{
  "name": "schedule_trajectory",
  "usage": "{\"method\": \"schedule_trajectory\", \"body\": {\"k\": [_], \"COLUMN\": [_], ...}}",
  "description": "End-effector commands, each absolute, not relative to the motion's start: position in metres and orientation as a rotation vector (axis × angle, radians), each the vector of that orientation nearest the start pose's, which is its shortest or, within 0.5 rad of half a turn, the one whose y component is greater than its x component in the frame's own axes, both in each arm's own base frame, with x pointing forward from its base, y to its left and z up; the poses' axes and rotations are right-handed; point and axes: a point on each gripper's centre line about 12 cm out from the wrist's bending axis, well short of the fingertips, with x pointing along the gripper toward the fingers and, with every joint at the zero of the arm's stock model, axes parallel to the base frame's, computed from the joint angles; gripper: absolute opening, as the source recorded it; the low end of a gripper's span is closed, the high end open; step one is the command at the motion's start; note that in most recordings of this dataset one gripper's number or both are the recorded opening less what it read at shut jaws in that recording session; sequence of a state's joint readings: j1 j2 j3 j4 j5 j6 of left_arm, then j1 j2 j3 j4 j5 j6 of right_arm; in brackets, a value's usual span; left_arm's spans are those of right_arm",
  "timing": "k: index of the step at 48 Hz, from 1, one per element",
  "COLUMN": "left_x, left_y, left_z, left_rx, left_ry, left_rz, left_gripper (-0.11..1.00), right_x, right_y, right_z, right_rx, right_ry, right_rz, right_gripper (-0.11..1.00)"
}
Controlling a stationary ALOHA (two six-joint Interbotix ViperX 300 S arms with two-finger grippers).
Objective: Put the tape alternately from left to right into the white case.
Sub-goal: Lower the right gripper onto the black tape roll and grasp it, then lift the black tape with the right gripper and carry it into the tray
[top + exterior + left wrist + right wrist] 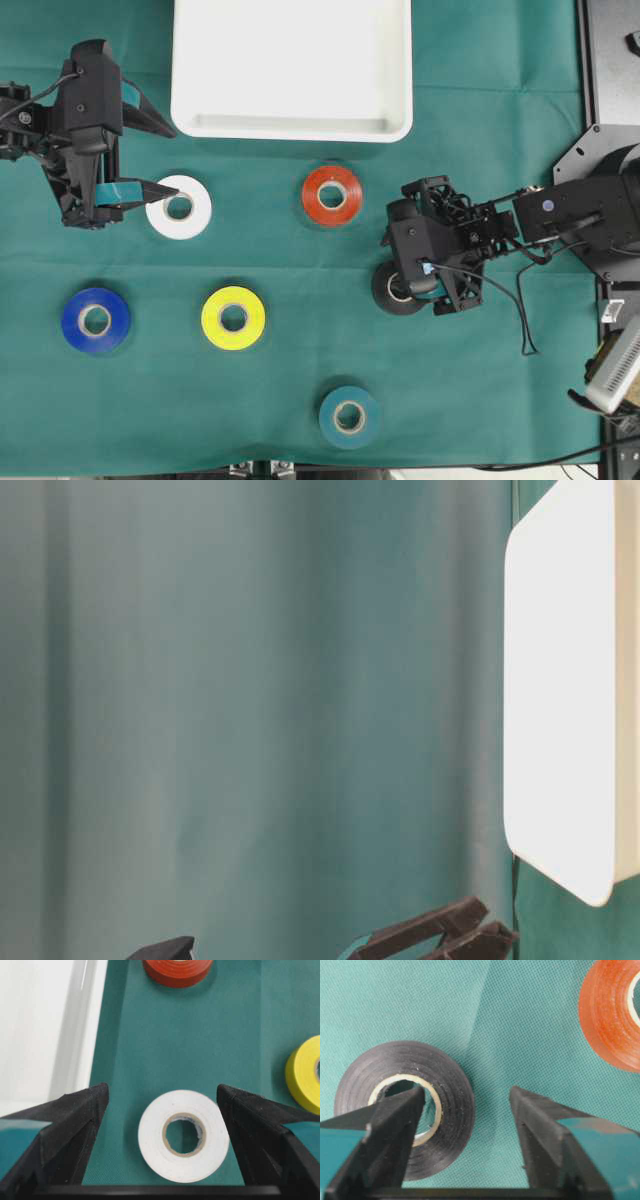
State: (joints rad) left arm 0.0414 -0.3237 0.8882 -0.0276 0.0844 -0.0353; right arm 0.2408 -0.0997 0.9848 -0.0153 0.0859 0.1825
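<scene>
We see six small glossy tape rolls with pale cardboard cores, all lying flat on the green cloth with their holes facing up: white point(179, 207), red point(332, 195), black point(396, 290), blue point(95, 320), yellow point(233, 317) and teal point(350, 416). The shallow white rectangular plastic case point(291, 125) with rounded corners sits at the far edge, its long side running left to right. Our left gripper point(162, 1125) stands wide apart, high above the table by the white roll without touching it. Our right gripper point(467, 1110) has one finger point(400, 1110) in the black roll's core and the other outside its wall, with a gap remaining.
</scene>
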Motion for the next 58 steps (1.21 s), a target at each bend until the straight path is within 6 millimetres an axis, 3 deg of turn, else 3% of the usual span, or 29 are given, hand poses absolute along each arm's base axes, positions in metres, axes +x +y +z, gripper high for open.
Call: {"method": "schedule_trajectory", "body": {"k": [1, 8, 11, 26, 42, 50, 58], "left_x": [0.311, 0.31, 0.31, 0.31, 0.31, 0.31, 0.31], "left_y": [0.014, 0.013, 0.013, 0.014, 0.013, 0.014, 0.013], "left_z": [0.205, 0.204, 0.204, 0.204, 0.204, 0.203, 0.203], "left_rx": [-0.075, -0.075, -0.075, -0.075, -0.075, -0.075, -0.075], "left_ry": [0.626, 0.627, 0.627, 0.627, 0.627, 0.629, 0.629], "left_rz": [0.06, 0.059, 0.059, 0.06, 0.059, 0.061, 0.059], "left_gripper": [0.73, 0.73, 0.73, 0.73, 0.73, 0.73, 0.73], "right_x": [0.285, 0.287, 0.288, 0.295, 0.313, 0.327, 0.341], "right_y": [0.071, 0.072, 0.072, 0.073, 0.067, 0.049, 0.013], "right_z": [0.111, 0.112, 0.113, 0.126, 0.178, 0.192, 0.199], "right_rx": [0.04, 0.04, 0.041, 0.046, 0.027, 0.015, 0.032], "right_ry": [0.943, 0.94, 0.937, 0.896, 0.724, 0.679, 0.65], "right_rz": [0.146, 0.148, 0.147, 0.153, 0.158, 0.113, 0.015], "right_gripper": [0.63, 0.31, 0.22, 0.22, 0.22, 0.22, 0.22]}}
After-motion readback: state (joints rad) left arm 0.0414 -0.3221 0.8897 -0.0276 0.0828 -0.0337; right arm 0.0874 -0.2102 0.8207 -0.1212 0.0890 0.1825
